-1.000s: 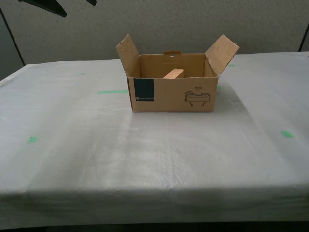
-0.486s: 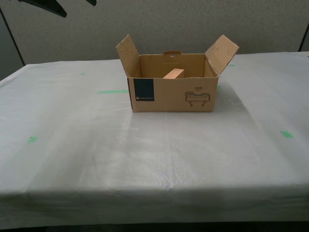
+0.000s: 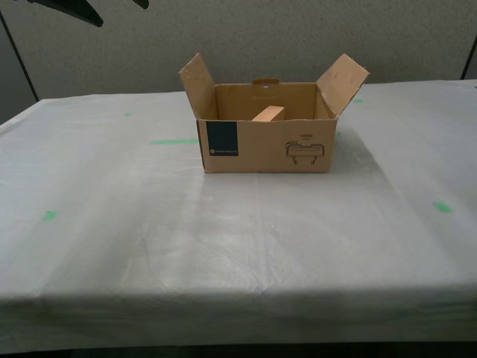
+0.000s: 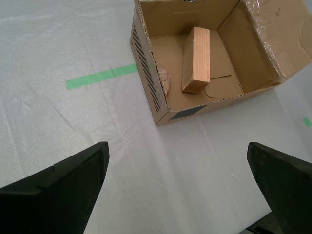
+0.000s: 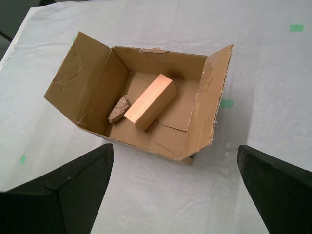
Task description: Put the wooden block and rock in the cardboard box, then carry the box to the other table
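Cardboard box (image 3: 266, 139) is sitting near the cloth-covered counter's (image 3: 223, 246) far edge, holding wooden block (image 5: 149, 102) and rock (image 5: 119, 109). My first tool (image 5: 175, 187) and second tool (image 4: 178, 183) are hovering wide, empty. Delivery seemingly finishing; next, retreating clear.

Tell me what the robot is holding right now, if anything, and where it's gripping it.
Nothing is held. My first end effector and my second end effector are both open and empty, above the cloth, short of the cardboard box.
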{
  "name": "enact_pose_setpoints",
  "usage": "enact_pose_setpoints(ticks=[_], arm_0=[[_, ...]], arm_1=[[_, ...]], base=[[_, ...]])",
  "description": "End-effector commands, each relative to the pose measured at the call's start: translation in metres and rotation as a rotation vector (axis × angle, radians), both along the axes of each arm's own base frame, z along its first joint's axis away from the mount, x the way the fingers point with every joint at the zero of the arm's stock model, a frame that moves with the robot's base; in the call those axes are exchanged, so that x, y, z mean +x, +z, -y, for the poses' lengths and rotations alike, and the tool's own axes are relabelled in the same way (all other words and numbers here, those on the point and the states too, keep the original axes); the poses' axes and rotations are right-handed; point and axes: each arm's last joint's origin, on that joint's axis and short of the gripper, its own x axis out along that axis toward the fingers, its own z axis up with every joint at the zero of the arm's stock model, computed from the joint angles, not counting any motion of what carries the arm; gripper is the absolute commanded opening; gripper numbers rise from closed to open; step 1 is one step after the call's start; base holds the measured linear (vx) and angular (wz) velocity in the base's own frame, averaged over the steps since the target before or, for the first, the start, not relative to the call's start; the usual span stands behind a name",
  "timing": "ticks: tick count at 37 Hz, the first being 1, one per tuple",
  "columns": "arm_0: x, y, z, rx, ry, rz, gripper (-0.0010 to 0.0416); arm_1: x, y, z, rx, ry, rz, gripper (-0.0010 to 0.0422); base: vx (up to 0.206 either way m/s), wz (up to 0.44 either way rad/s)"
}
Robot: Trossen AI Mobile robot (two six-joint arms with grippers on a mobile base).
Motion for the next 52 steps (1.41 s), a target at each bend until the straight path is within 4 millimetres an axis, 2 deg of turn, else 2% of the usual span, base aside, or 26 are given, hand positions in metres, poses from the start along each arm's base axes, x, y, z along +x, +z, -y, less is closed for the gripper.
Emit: enact_pose_setpoints(ticks=[1,52], arm_0=[[0.0,0.0005,0.0,-0.002,-0.001,0.003,0.0353],[0.0,0.0005,-0.0001,-0.002,-0.001,0.003,0.0353]], arm_1=[[0.0,0.0,0.0001,0.0,0.001,0.0,0.0387],[0.0,0.0,0.0001,0.001,0.001,0.0,0.0387]], base=[[0.0,0.0],[0.0,0.0]])
